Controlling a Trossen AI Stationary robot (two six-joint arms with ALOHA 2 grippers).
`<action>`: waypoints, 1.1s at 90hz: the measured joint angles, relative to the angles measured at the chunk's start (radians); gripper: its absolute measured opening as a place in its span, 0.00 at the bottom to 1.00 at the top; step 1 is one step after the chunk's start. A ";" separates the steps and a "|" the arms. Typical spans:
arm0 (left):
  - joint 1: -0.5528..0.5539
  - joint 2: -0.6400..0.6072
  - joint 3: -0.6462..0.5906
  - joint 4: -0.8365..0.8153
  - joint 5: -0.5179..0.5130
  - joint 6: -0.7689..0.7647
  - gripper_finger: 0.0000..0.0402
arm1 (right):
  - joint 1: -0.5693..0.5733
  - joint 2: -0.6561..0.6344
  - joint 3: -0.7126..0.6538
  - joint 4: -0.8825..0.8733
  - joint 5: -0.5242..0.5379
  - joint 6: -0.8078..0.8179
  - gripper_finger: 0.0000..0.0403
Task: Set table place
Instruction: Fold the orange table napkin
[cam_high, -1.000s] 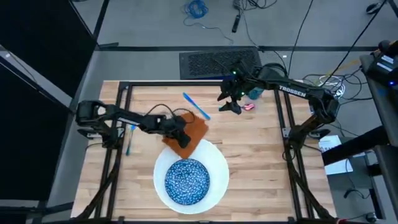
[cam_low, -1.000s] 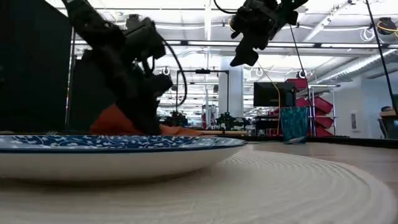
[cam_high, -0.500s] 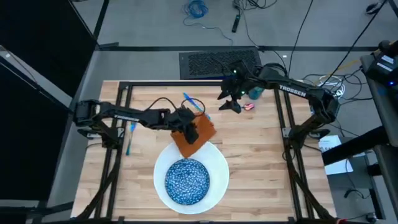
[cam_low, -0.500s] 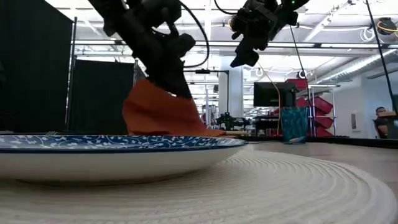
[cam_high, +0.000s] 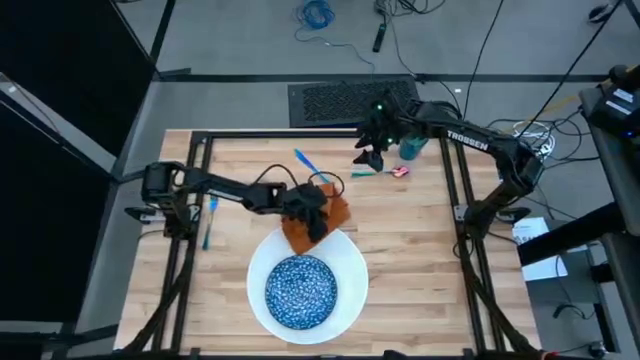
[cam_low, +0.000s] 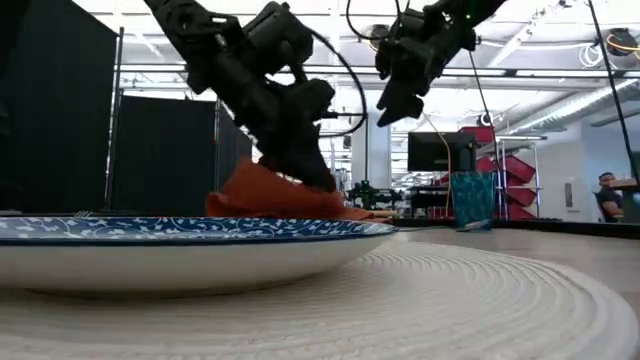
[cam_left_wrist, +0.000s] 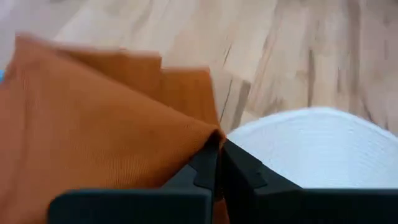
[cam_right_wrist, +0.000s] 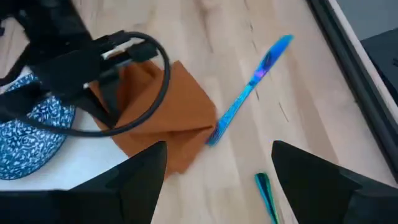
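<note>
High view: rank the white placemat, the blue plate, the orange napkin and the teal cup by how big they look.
1. white placemat
2. blue plate
3. orange napkin, partly hidden by the left gripper, so its rank against the plate is unsure
4. teal cup

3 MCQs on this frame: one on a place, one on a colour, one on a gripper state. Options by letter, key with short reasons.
1. Where does the blue speckled plate sit?
A. on the white placemat
B. at the far rail
C. on the napkin

2. What colour is the napkin?
A. teal
B. orange
C. white

3. What state is the left gripper in?
A. open above the plate
B. shut on the napkin
C. open on the bare table

Key:
1 A: the high view shows the plate on the placemat.
2 B: the cloth is orange in every view.
3 B: the left wrist view shows its fingers pinched on a fold of the cloth, at the placemat's far edge.

The right gripper hovers open near the far edge of the table.
</note>
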 joint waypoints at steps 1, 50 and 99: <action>-0.001 -0.001 0.002 0.000 0.004 0.009 0.02 | -0.002 0.001 0.000 0.000 0.000 0.000 0.69; 0.009 -0.003 0.122 -0.093 0.007 0.121 0.30 | -0.012 0.005 0.000 0.012 -0.002 0.014 0.69; 0.008 -0.048 0.193 -0.476 -0.046 0.258 0.30 | -0.019 0.005 0.000 -0.029 0.002 0.015 0.69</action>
